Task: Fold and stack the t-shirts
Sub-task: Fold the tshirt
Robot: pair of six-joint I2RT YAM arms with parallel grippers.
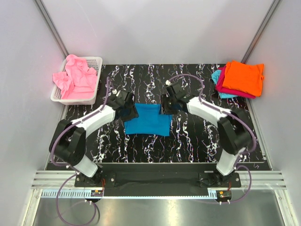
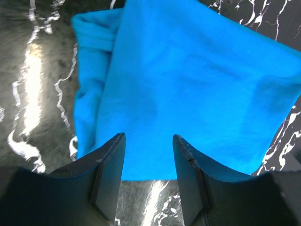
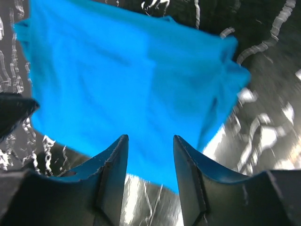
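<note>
Nearest the wrist cameras, two dark fingers of each claw are seen spread apart, with teal-blue cloth showing in the gap. The left claw (image 2: 148, 139) is open and holds nothing. The right claw (image 3: 149, 139) is likewise open and empty. Both sets of fingers are poised over an edge of the cloth; the tips do not touch it.

From overhead, the teal-blue t-shirt (image 1: 148, 120) is shown lying flat as a rough rectangle in the middle of the black marbled surface (image 1: 197, 136). The claws are placed at its far left and far right corners, facing each other across it. A bunched sleeve (image 2: 89, 33) is tucked along one side.

At the far right corner, a folded stack is seen: an orange t-shirt (image 1: 243, 77) on top, a magenta t-shirt (image 1: 234, 91) beneath it, and a light cyan t-shirt (image 1: 217, 76) at the bottom. At the far left, a white mesh basket (image 1: 55, 96) is filled with crumpled pink t-shirts (image 1: 75, 77).

The folding of the teal-blue t-shirt is judged to be the step in hand, and nearly done. For the next move, both claws would need to be lowered and closed on the far corners, so the cloth can be folded once more or carried to the stack. The pink t-shirts are not yet folded.
</note>
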